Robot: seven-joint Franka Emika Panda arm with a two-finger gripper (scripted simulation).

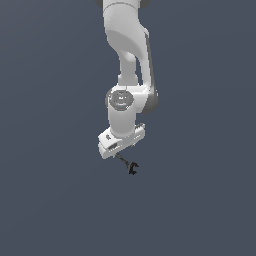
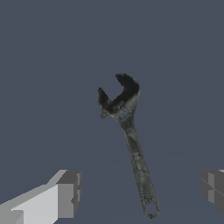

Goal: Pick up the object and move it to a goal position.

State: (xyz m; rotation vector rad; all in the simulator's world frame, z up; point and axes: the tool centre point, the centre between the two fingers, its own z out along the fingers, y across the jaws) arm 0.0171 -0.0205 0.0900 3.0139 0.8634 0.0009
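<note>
The object [image 2: 131, 140] is a small dark grey-black wrench with a slender shaft, a forked jaw end and a ring hole at the other end. In the wrist view it lies between my two grey fingertips [image 2: 68, 192], which stand wide apart and do not touch it. My gripper [image 2: 140, 192] is open, with the lower part of the shaft in the gap. In the exterior view the white gripper [image 1: 120, 149] hangs over the object [image 1: 131, 166], whose forked end sticks out below the hand toward the exterior view's right. Its shaft is partly hidden by the hand.
A plain dark blue-grey surface fills both views. The white arm [image 1: 127, 60] comes down from the top of the exterior view. No other objects or edges show.
</note>
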